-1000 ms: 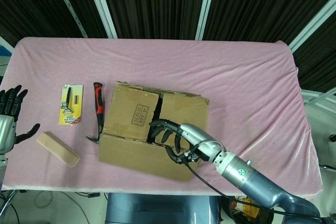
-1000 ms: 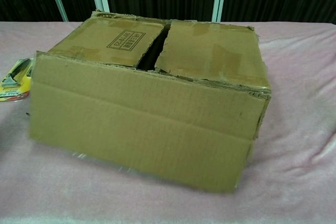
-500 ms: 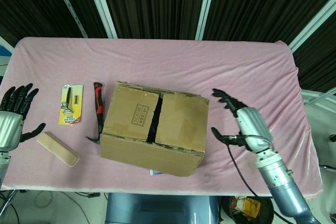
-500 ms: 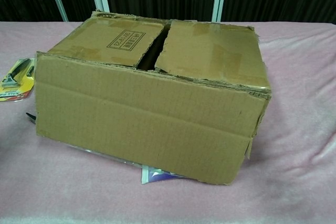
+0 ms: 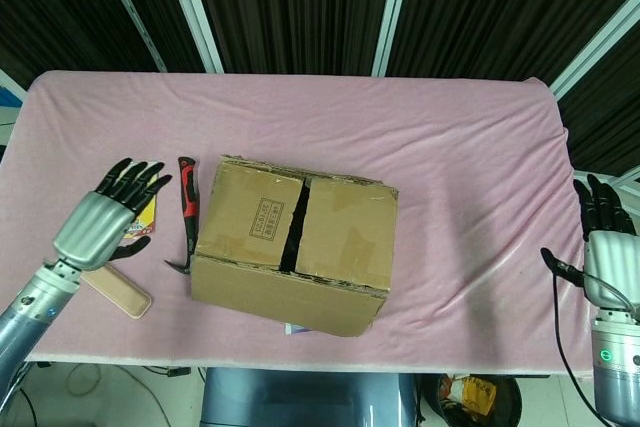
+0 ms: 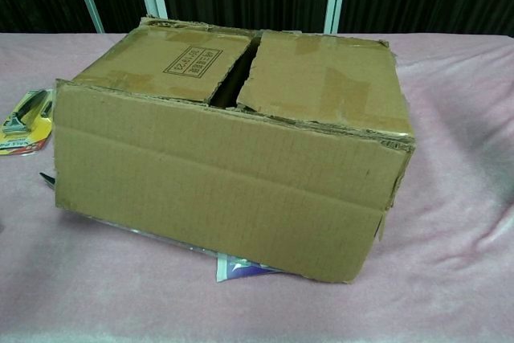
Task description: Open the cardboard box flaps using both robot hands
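- Cardboard box [image 5: 293, 244] is seen on the desk [image 5: 450, 147] — flaps [image 6: 257, 70] down.
- Left robot hand [image 5: 105, 217] is spread, holding nothing.
- Right robot hand [image 5: 607, 252] likewise — well apart from the box.

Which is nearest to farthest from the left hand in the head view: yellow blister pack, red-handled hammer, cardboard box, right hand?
1. Yellow blister pack: directly under the left hand, mostly hidden by it.
2. Red-handled hammer: just off the fingertips, towards the box.
3. Cardboard box: mid-table, beyond the hammer.
4. Right hand: opposite table edge, farthest.
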Controlling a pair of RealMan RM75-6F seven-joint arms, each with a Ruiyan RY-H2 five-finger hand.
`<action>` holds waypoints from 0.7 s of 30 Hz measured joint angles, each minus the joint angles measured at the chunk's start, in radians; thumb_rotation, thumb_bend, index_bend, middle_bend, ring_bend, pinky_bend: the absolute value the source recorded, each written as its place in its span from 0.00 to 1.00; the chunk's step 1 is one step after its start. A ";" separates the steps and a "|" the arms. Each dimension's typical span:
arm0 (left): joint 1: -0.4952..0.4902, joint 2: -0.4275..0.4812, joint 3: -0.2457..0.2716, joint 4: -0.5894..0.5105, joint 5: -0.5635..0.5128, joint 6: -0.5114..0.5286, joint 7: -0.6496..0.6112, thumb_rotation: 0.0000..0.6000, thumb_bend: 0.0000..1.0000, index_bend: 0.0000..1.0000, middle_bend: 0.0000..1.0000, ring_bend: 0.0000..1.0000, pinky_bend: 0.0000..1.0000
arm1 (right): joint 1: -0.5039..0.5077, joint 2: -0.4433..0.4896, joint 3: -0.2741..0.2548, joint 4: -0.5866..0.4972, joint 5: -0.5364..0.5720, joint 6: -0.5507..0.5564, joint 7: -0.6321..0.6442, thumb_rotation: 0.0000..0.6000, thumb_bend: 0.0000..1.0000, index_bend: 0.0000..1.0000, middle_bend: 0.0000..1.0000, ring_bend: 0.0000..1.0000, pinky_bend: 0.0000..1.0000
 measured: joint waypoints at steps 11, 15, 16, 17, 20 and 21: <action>-0.315 0.102 -0.086 -0.153 -0.082 -0.441 0.080 1.00 0.89 0.11 0.10 0.06 0.16 | -0.015 -0.101 0.009 0.183 -0.025 0.005 0.161 1.00 0.27 0.00 0.00 0.00 0.21; -0.460 0.098 -0.127 -0.164 -0.126 -0.583 0.102 1.00 0.98 0.18 0.18 0.13 0.23 | -0.016 -0.111 0.017 0.196 -0.023 -0.007 0.193 1.00 0.28 0.00 0.00 0.00 0.21; -0.488 0.091 -0.134 -0.161 -0.136 -0.607 0.109 1.00 0.99 0.19 0.19 0.14 0.24 | -0.016 -0.113 0.019 0.199 -0.021 -0.011 0.198 1.00 0.28 0.00 0.00 0.00 0.21; -0.515 0.081 -0.139 -0.156 -0.145 -0.628 0.116 1.00 1.00 0.21 0.21 0.15 0.25 | -0.016 -0.114 0.021 0.202 -0.020 -0.014 0.202 1.00 0.28 0.00 0.00 0.00 0.21; -0.588 0.028 -0.149 -0.122 -0.175 -0.687 0.139 1.00 1.00 0.25 0.27 0.20 0.28 | -0.015 -0.118 0.026 0.208 -0.016 -0.024 0.212 1.00 0.28 0.00 0.00 0.00 0.21; -0.615 0.005 -0.149 -0.103 -0.188 -0.709 0.148 1.00 1.00 0.25 0.28 0.21 0.29 | -0.014 -0.119 0.028 0.210 -0.015 -0.028 0.216 1.00 0.28 0.00 0.00 0.00 0.21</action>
